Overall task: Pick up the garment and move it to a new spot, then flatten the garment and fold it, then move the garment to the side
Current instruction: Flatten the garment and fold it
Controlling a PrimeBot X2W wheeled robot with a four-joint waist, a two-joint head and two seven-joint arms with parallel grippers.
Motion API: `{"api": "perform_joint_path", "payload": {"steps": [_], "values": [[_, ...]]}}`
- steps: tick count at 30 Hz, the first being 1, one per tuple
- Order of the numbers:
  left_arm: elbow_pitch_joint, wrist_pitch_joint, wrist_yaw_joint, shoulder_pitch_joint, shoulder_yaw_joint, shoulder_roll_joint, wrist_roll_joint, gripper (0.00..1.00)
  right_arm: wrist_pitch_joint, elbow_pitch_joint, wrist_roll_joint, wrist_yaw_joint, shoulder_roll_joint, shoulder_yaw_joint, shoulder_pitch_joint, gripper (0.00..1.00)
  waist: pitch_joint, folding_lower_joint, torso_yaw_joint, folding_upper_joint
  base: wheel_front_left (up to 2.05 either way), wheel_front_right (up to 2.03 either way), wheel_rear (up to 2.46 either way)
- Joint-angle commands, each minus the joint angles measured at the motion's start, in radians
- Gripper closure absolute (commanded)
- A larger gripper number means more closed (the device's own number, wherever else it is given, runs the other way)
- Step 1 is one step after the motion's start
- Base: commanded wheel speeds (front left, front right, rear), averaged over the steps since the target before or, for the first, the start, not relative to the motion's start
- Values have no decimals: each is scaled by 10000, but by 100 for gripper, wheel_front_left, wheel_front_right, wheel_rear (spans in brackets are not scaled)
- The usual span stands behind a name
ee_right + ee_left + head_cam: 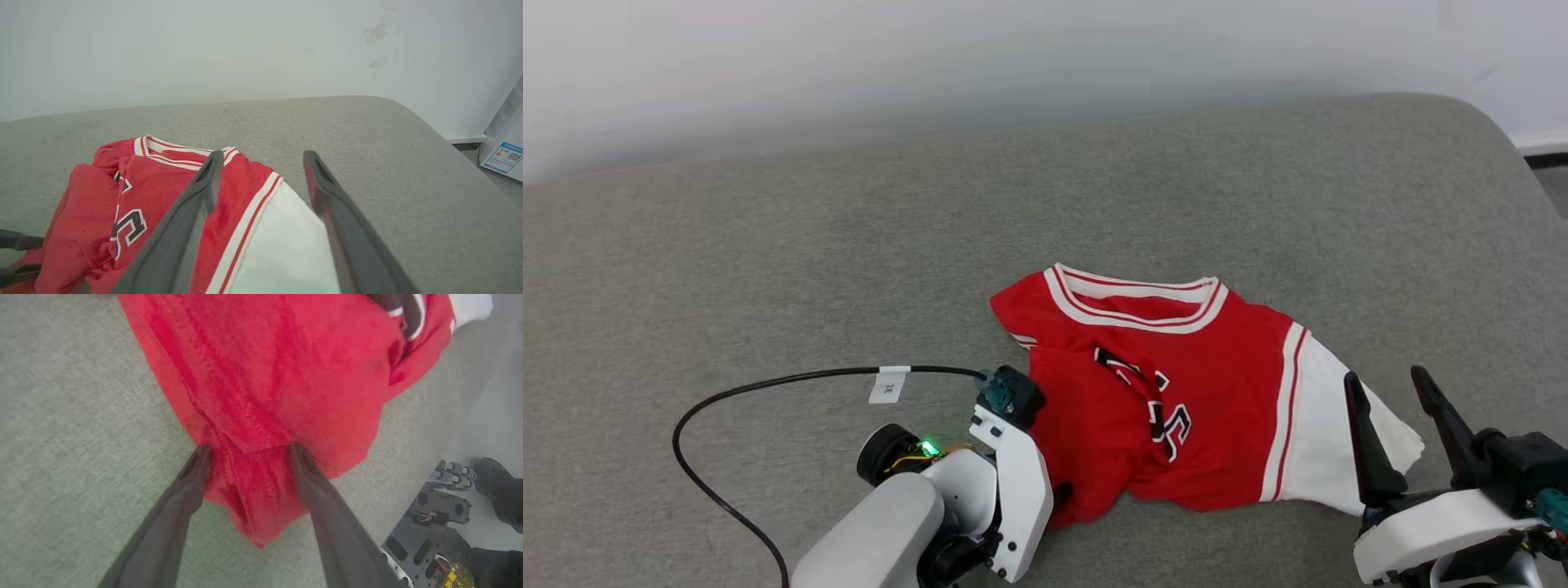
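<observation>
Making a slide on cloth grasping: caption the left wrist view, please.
Left gripper, fingers apart, straddles a bunched red edge of the garment on the grey surface.

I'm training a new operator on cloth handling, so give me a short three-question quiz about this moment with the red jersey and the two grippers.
1. True or false: the right gripper is shut on the garment.
2. In the left wrist view, what sits between the fingers of the left gripper? A) a bunch of red fabric B) the black cable C) the striped collar
3. Fill in: the sleeve nearest the right gripper is ____ in colour.

Key:
1. False; its fingers stand apart.
2. A.
3. White.
</observation>
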Motion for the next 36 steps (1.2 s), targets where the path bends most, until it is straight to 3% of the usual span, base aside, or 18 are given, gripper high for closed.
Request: {"api": "perform_joint_path", "payload": {"steps": [1, 2, 8, 15, 18, 24, 28, 32, 33, 34, 36], "values": [[-21, 204, -56, -134, -87, 59, -171, 63, -114, 103, 50, -7, 27, -3, -150, 0, 139, 0, -176, 0, 0, 0, 0], [-61, 241, -75, -143, -114, 97, -213, 100, -130, 153, 65, -7, 26, -19, -163, 0, 147, 0, -194, 0, 0, 0, 0], [-641, -197, -84, -274, -119, 422, -52, 100, -223, 325, 78, -7, 26, -171, -171, 0, -34, 0, -52, 0, 0, 0, 0], [-2128, -918, 378, 75, 190, 1238, 451, 100, -150, 239, -11, -7, 27, -337, 106, 0, -574, 0, 547, 0, 0, 0, 0], [-2934, -841, 780, 767, 357, 1718, 398, 100, -101, 170, -22, -7, 25, -346, 260, 0, -790, 0, 811, 0, 0, 0, 0], [-4272, -492, 2150, 3539, 829, 2709, -348, 100, 70, -84, -17, -7, 23, -505, 563, 0, -1139, 0, 1263, 0, 0, 0, 0], [-4177, -629, 2797, 4980, 1148, 2848, -953, 100, 163, -212, -52, -7, 23, -537, 715, 0, -1302, 0, 1410, 0, 0, 0, 0], [-3666, -1002, 3071, 5731, 1383, 2586, -1432, 100, 282, -389, -134, -7, 23, -440, 808, 0, -1396, 0, 1466, 0, 0, 0, 0], [-3551, -1159, 3101, 5797, 1437, 2484, -1482, 57, 300, -440, -143, -7, 21, -430, 835, 0, -1422, 0, 1475, 0, 0, 0, 0], [-3451, -1358, 3132, 5823, 1513, 2388, -1499, 0, 325, -485, -159, -7, 23, -420, 864, 0, -1452, 0, 1488, 0, 0, 0, 0], [-3358, -1881, 3252, 5738, 1716, 2171, -1491, 0, 410, -566, -172, -7, 23, -420, 921, 0, -1528, 0, 1513, 0, 0, 0, 0]]}}
